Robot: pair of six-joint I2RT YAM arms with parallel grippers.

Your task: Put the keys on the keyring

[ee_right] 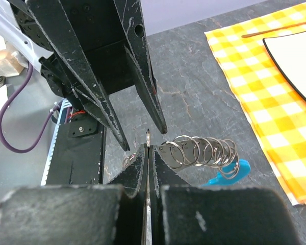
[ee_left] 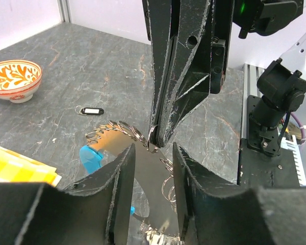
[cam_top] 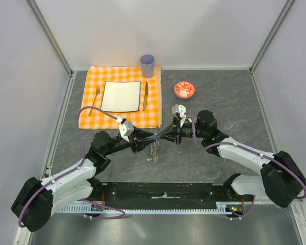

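The keyring (ee_left: 117,133) is a coil of silvery rings with a bright blue plastic segment (ee_left: 90,157). It hangs off the table between both arms and also shows in the top view (cam_top: 153,151) and the right wrist view (ee_right: 204,151). My right gripper (ee_right: 148,148) is shut on a ring partway along the coil, pinching it from above in the left wrist view (ee_left: 154,144). My left gripper (ee_left: 153,150) is open, its jaws on either side of the coil just below that ring. A small black key tag lies on the table beyond the coil.
A red patterned bowl (cam_top: 184,90) stands at the back right. An orange checked cloth (cam_top: 86,117) at the back left carries a white plate (cam_top: 121,96), a fork (cam_top: 96,98) and a table knife (cam_top: 145,96). A lilac cup (cam_top: 147,65) stands at its far corner.
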